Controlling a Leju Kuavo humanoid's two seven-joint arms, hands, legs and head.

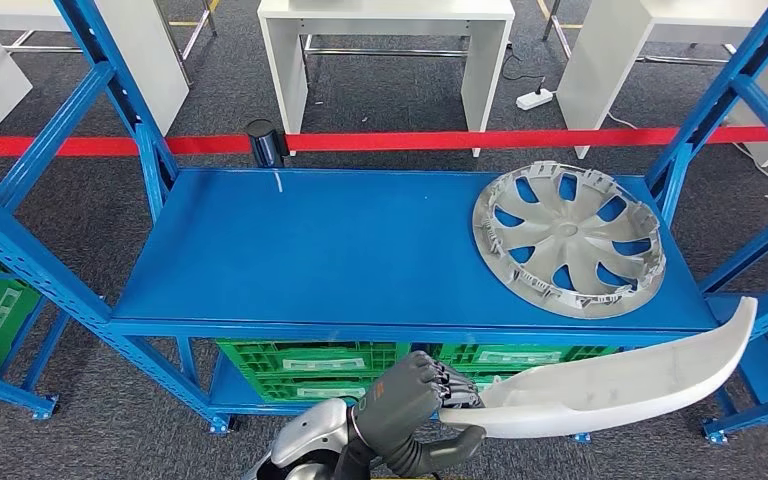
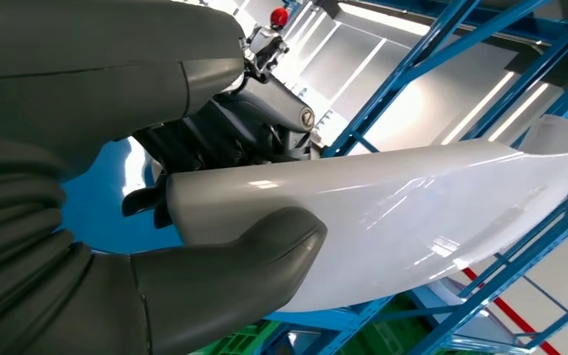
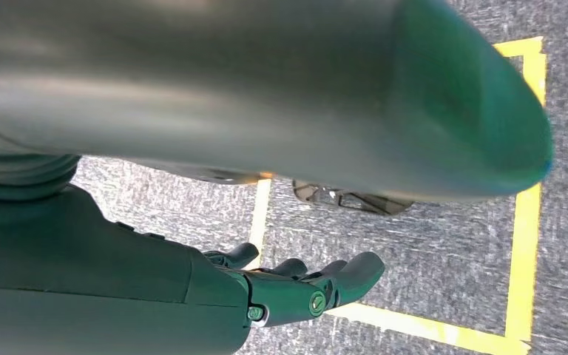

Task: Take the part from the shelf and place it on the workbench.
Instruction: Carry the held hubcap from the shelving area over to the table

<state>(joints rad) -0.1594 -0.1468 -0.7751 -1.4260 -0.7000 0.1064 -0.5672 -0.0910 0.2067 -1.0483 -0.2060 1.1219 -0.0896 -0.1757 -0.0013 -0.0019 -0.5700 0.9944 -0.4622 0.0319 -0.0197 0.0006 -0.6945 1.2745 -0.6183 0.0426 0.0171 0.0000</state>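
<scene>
The left hand (image 1: 415, 395) has its fingers (image 1: 457, 385) and thumb wrapped around one end of the long white curved part (image 1: 620, 380), which hangs in front of the blue shelf (image 1: 310, 260) edge, off the deck. Held by one end only, the part could sag or twist in the grip — and its far tip sits near the blue upright (image 1: 750, 300), likely to catch there on a turn. A silver wheel cover (image 1: 568, 238) lies on the shelf. The right hand (image 3: 296, 285) hangs over the floor, fingers loose, holding nothing.
</scene>
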